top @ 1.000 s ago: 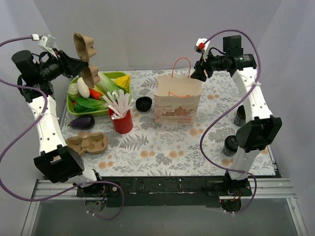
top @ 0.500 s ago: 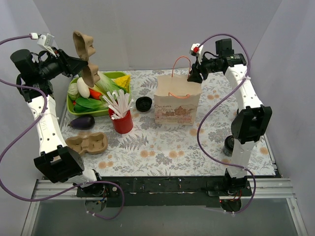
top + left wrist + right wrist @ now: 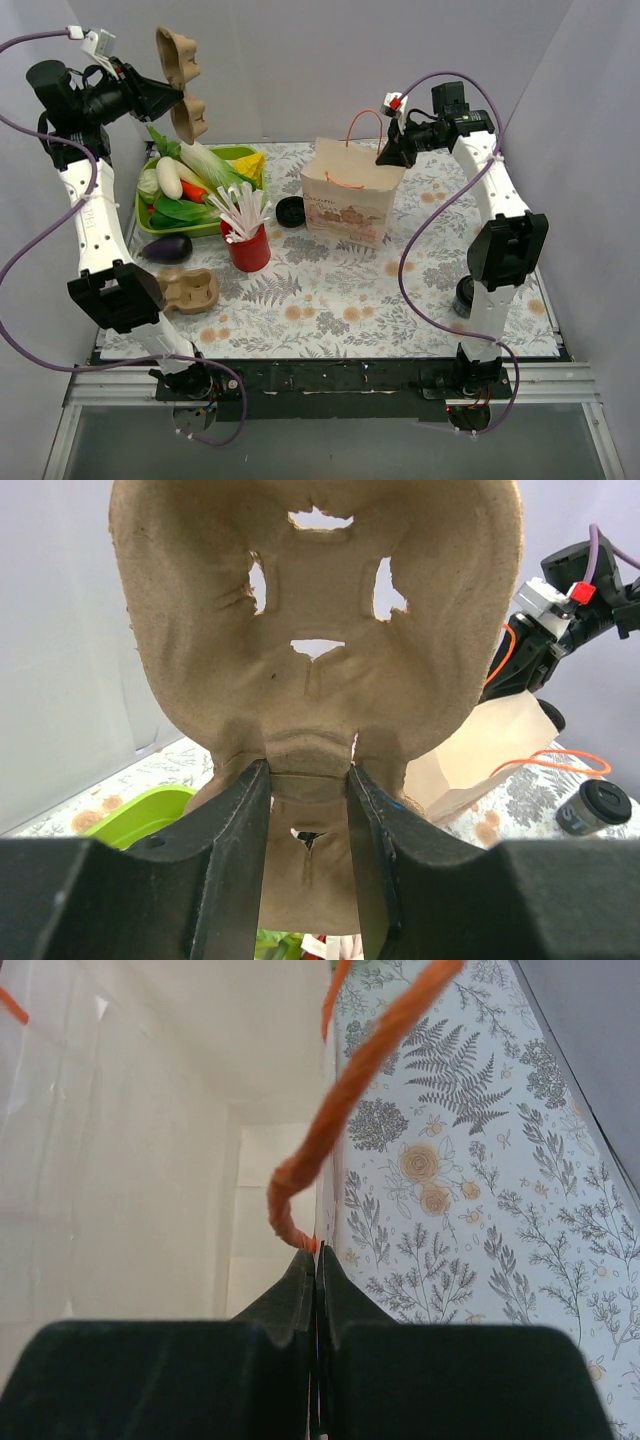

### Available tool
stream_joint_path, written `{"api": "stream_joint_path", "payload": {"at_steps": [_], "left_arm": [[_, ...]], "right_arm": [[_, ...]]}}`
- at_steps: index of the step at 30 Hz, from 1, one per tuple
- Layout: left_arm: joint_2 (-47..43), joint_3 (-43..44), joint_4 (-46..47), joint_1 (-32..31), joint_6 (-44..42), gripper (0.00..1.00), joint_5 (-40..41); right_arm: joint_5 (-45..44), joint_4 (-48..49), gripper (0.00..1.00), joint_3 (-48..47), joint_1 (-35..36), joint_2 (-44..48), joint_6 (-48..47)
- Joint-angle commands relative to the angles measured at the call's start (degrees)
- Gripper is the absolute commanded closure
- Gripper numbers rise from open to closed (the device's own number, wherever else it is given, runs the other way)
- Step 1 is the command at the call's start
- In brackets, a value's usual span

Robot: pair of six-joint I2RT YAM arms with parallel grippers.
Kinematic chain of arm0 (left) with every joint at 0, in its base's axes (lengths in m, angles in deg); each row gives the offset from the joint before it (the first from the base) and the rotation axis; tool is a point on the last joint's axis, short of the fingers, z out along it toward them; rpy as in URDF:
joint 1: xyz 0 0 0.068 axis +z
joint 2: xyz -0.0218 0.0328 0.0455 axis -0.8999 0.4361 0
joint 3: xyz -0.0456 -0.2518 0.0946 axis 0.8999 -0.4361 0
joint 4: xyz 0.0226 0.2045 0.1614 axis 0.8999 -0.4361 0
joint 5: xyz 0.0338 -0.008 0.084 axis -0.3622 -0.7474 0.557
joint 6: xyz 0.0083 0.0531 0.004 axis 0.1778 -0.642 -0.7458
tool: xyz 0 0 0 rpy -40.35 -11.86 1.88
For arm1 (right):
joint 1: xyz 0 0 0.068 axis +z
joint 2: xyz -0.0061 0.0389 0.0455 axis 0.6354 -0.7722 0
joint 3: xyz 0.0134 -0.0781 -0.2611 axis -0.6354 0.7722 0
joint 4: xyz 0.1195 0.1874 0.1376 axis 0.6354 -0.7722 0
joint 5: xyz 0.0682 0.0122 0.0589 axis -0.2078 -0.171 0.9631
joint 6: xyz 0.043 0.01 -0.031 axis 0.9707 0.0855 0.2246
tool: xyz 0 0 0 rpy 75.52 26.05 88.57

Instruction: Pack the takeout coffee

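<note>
The left fingers (image 3: 235, 860) are pinching a pulp cup carrier (image 3: 186, 85) aloft. The paper bag (image 3: 345, 205) is tilting, its rim clamped between the right fingers (image 3: 290, 1295). The takeout coffee (image 3: 465, 292) is sitting on the counter (image 3: 300, 290) beside the right arm, so packing has seemingly not begun.

Surface (image 3: 330, 300): flat, covered in a pale fern-and-flower print.

- Far left: green tray (image 3: 185, 231) heaped with vegetables.
- Just in front of it: dark eggplant (image 3: 166, 247).
- Beside that: red cup (image 3: 248, 250) full of white straws, upright.
- Near left: pulp cup carrier (image 3: 188, 291), lying flat.
- Centre: black round piece (image 3: 292, 211), just left of the paper bag (image 3: 345, 208). The bag is tilted; how much of its base rests down is unclear.
- Right: takeout coffee (image 3: 466, 296), upright, partly behind the arm.
</note>
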Motion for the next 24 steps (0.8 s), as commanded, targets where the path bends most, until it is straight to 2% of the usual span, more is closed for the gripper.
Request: {"api": "stream_joint_path", "payload": {"at_steps": [1,7,11,15,17,21,24], "left_arm": [[1.7,4.4,0.3,-3.2,0.0,1.0,-2.9],[3.7,6.2,-0.9,-7.0,-2.1,1.0,-4.6],[6.9,10.9,-3.6,-9.3,-3.7,1.0,-4.2],[11.4,19.4,-7.4,-14.1,-5.8,1.0,-0.4],[12.9,20.9,-7.7,-16.2,-6.3,1.0,1.1],[12.7,21.4,-8.7,-24.3,-8.4,1.0,3.7],[8.4,16.1,-11.6,-27.8,-11.5,1.0,2.9]], "right_arm": [[1.5,0.5,0.99,1.9,0.9,8.2,0.4],[-3.2,-0.6,0.99,13.6,4.3,19.2,-4.2],[-4.9,0.3,0.99,22.1,4.9,28.2,-2.8],[-7.8,7.3,0.99,31.9,5.7,36.3,1.2],[-9.9,13.2,0.99,36.9,6.2,39.7,3.7],[-10.5,15.3,0.99,37.2,6.8,39.9,4.5],[-10.7,11.7,0.99,33.6,6.8,37.4,4.0]]}}
